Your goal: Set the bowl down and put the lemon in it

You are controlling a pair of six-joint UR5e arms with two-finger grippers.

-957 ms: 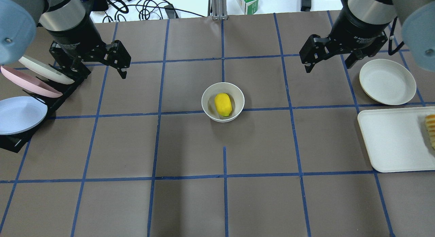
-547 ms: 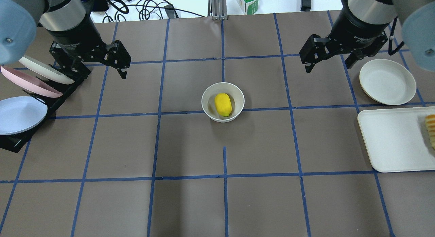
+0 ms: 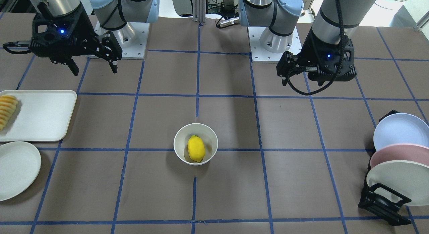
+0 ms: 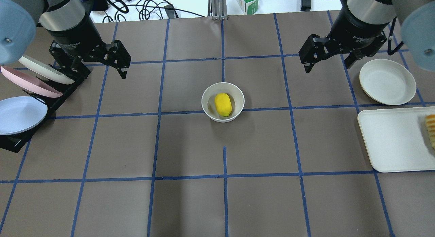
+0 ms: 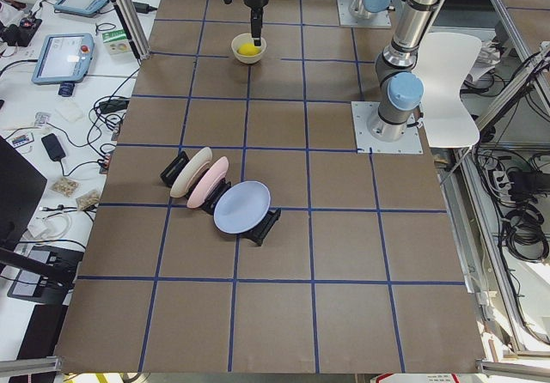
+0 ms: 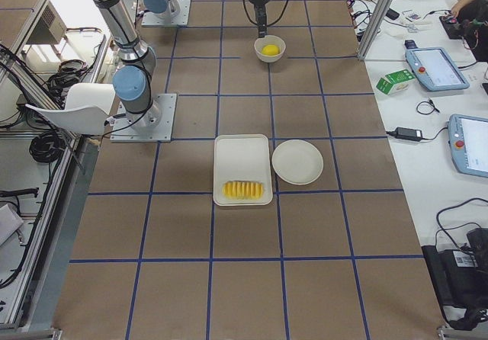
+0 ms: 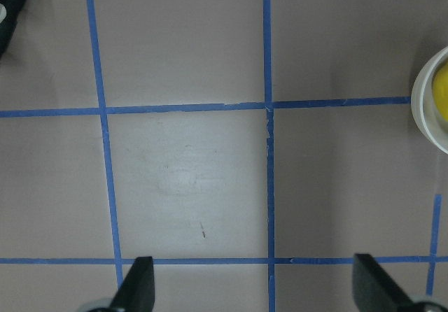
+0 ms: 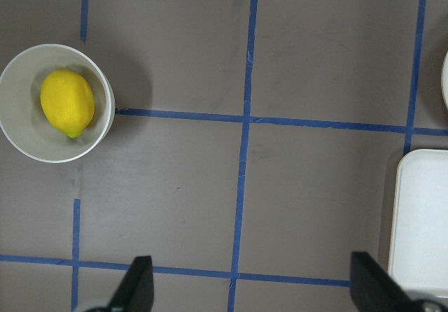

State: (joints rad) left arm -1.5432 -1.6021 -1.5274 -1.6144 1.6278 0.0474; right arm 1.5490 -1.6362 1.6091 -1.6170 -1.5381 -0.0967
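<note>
We see the lemon [image 4: 223,104] lying in the bowl [image 4: 206,102] at the centre of the table [image 4: 190,145]. Wrist views show left gripper [image 7: 255,287] and right gripper [image 8: 253,287] spread wide, empty; left wrist catches only part of the bowl and lemon.

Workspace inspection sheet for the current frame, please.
Surface: brown table, blue tape grid.
Job's things: lemon lies inside bowl, mid-table; task looks done.
Clutter: plate, tray with sliced food, rack of three plates, all at the sides.
Grippers: left gripper and right gripper open, fingers empty, well apart from bowl.
Cables: black cables beyond the far edge.
Surroundings: green carton, teach pendants on side benches.
</note>
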